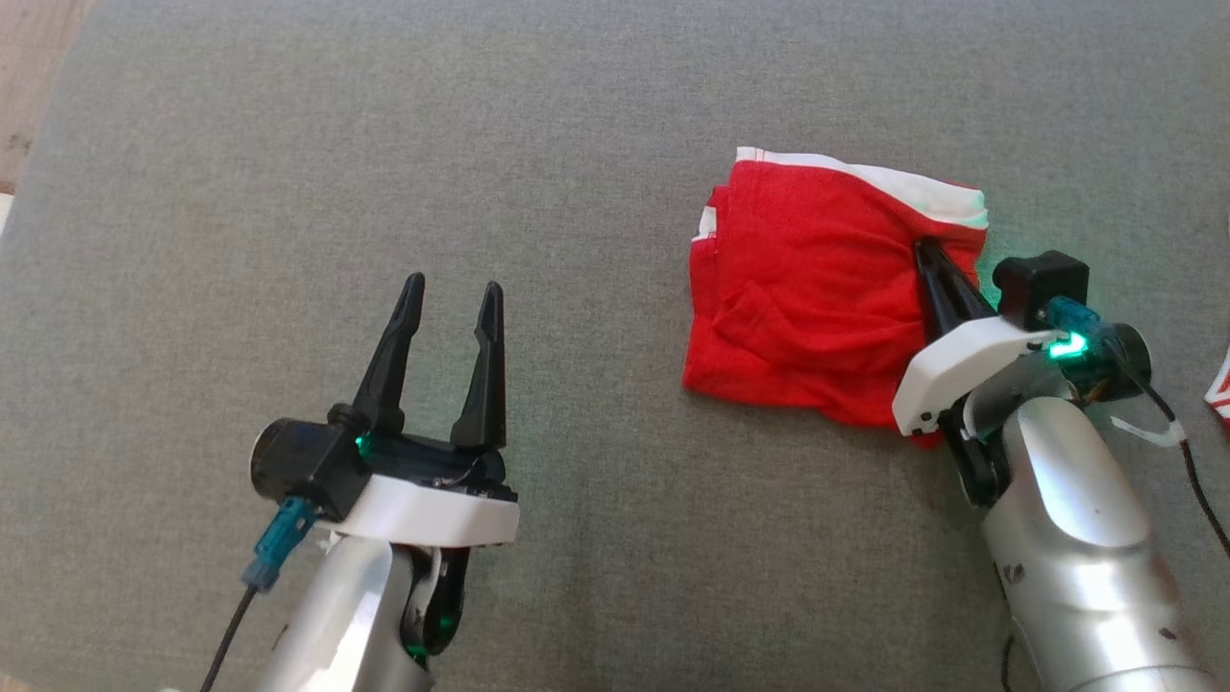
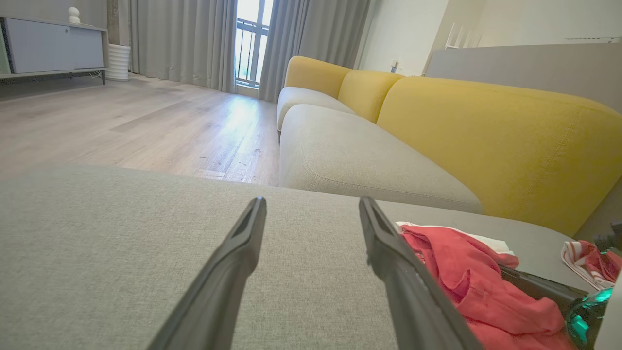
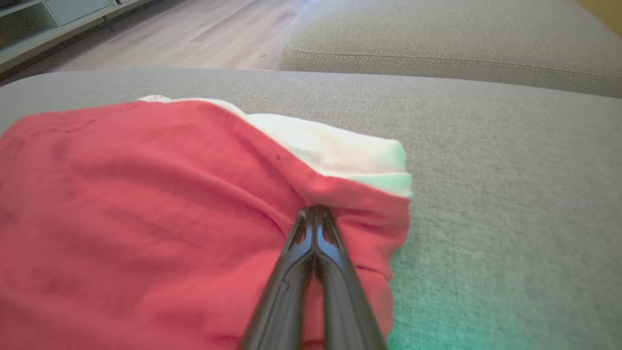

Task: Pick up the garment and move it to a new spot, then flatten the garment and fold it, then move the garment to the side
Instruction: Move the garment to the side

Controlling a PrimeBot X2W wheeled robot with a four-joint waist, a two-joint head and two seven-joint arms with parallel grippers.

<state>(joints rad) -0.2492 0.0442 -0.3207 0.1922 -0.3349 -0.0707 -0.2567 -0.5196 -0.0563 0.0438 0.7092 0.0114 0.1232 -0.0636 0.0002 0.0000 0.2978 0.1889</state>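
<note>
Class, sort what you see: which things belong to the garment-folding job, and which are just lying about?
Job: red garment, pinched by the right gripper; left gripper, open; grey cushion beneath.
Lying about: red-and-white cloth; yellow sofa; pale cabinet.

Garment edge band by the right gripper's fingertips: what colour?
White band on a red garment; clearest in the right wrist view.

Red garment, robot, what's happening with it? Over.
Right jaws shut, pinching red garment near its white band. Left jaws open, empty, apart from it. Garment lies folded on grey cushion. Second red-and-white cloth off right, not blocking.
</note>
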